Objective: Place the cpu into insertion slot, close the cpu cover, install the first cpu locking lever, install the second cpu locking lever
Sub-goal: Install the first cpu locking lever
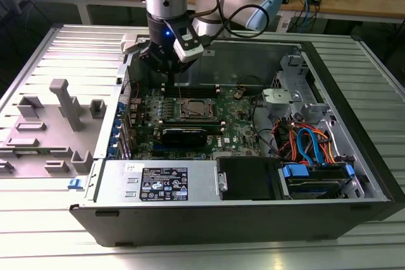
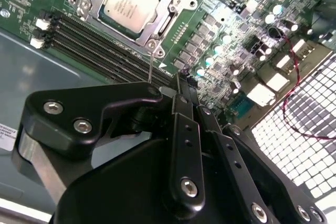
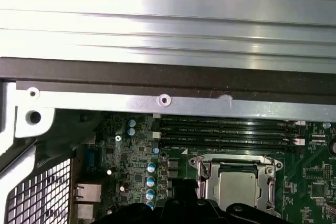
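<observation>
Exterior view gives you the open computer case (image 1: pixel 190 222) with the green motherboard (image 1: pixel 237 128) lying flat inside it. Take the insertion slot (image 1: pixel 193 118) as your landmark. The cpu (image 1: pixel 194 108) sits in that slot, silver top up. The arm reaches down into the case, and its gripper (image 1: pixel 174 80) hangs just beside the slot, on the slot's side away from the labelled power supply box (image 1: pixel 158 181). A bundle of blue and orange cables (image 1: pixel 310 143) lies well apart from the slot, toward the exterior view's right.

In the second wrist view you see the cpu (image 2: pixel 131 1) seated flat, with the cpu cover (image 2: pixel 169 17) lying down around it, so the chip's top shows through the cover's window. The slot's metal rim (image 2: pixel 84 4) frames both. A thin metal rod (image 2: pixel 150 64) rises from a corner of the slot and runs up to the black gripper (image 2: pixel 179 80). The claw's 2 fingers (image 2: pixel 185 124) lie together with no gap you can make out, and nothing shows between them. You cannot tell whether the rod touches them. The long black memory slots (image 2: pixel 94 38) run just beside the insertion slot.

In the first wrist view the cpu (image 3: pixel 239 184) and cover (image 3: pixel 202 174) show the same seating, with the memory slots (image 3: pixel 226 129) between the insertion slot and the case wall (image 3: pixel 157 72).
</observation>
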Motion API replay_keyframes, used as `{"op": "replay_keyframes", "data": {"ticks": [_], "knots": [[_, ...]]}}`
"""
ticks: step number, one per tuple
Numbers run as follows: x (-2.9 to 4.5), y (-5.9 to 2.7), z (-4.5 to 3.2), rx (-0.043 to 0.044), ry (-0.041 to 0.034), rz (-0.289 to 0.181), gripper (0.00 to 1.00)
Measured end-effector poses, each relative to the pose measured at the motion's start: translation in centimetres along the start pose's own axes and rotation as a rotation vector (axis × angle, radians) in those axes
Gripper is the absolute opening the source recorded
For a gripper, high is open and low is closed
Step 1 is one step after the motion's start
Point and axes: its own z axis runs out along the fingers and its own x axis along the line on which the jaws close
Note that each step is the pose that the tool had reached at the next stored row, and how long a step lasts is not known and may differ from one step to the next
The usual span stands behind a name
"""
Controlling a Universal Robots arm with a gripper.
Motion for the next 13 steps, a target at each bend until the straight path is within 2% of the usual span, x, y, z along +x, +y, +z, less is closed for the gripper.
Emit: {"op": "replay_keyframes", "data": {"ticks": [6, 10, 13], "knots": [[-0.46, 0.54, 0.08, 0.0005, 0.0016, 0.0, 0.11], [-1.24, 0.65, 0.14, 0.0021, 0.0019, 0.0, 0.11], [-1.36, 0.65, 0.14, 0.0028, 0.0019, 0.0, 0.11]]}}
